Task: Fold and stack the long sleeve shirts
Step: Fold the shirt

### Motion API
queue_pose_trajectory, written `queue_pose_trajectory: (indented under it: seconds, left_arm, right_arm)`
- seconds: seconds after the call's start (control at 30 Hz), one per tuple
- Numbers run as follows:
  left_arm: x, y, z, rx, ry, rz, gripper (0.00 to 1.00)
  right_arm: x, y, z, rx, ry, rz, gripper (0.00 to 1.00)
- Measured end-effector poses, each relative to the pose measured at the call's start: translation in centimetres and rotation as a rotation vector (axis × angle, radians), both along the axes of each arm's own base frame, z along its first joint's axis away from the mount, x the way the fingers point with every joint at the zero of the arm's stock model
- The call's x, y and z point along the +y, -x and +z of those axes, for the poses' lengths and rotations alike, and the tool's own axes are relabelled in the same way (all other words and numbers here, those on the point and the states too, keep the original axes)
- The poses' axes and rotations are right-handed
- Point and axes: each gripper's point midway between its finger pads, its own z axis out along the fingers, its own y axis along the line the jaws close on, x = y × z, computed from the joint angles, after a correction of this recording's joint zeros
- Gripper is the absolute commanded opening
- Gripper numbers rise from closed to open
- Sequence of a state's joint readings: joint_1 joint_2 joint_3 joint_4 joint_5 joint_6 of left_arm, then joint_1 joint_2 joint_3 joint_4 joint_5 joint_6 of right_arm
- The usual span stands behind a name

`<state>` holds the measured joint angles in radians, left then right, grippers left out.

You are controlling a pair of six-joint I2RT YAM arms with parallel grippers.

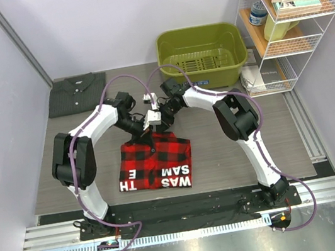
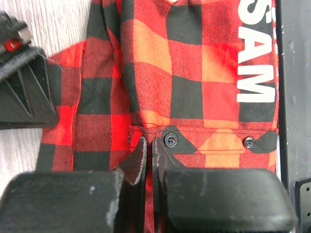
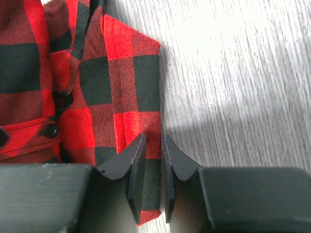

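The grey shirt [image 1: 76,94] lies folded flat, well to the left of and beyond the plaid shirt [image 1: 156,163], which lies partly folded on the table [image 1: 234,146], its white lettering along its near edge. At the plaid shirt's far edge, left of its middle, the left gripper [image 2: 148,155] is raised above the table, its fingers clamped together on a raised fold of the red-and-black cloth just beside a buttoned band. Close to the right of it on the same far edge, the right gripper [image 3: 153,145] has its fingers nearly together, pinching the cloth's hemmed edge. Beyond the plaid shirt and to its right stands a green basin [image 1: 197,31], and further right still a wire rack [image 1: 312,13] holding books.
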<state>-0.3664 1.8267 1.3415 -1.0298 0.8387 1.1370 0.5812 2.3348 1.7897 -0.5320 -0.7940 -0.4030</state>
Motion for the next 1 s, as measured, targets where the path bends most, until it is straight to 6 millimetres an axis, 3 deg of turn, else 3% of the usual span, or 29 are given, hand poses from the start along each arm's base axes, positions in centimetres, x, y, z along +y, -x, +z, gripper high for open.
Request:
queue_pose_trajectory:
  seconds: [0.33, 0.63, 0.73, 0.8, 0.83, 0.9, 1.0]
  left_arm:
    - [-0.9, -1.0, 1.5, -0.055, 0.059, -0.015, 0.0]
    - [-1.0, -4.1, 1.6, -0.139, 0.088, 0.05, 0.01]
    - [-0.9, -5.0, 1.3, -0.165, 0.093, 0.068, 0.14]
    - [-1.0, -5.1, 1.1, -0.171, 0.096, 0.07, 0.35]
    - [-1.0, -5.2, 1.0, -0.173, 0.097, 0.071, 0.4]
    - [-1.1, -5.5, 0.9, -0.182, 0.1, 0.071, 0.48]
    - [-0.9, -5.6, 0.9, -0.172, 0.095, 0.088, 0.5]
  right_arm:
    - [-0.4, 0.1, 0.0, -0.005, -0.005, 0.024, 0.25]
    - [-0.6, 0.3, 0.0, -0.012, -0.007, 0.045, 0.26]
    - [-0.6, 0.3, 0.0, -0.012, -0.004, 0.047, 0.28]
    - [-0.7, 0.3, 0.1, -0.011, -0.002, 0.047, 0.31]
    - [-0.8, 0.2, 0.1, -0.011, 0.001, 0.045, 0.33]
    - [-0.8, 0.0, 0.3, -0.016, 0.007, 0.04, 0.43]
    - [-1.0, -0.9, 0.8, -0.031, 0.02, 0.012, 0.53]
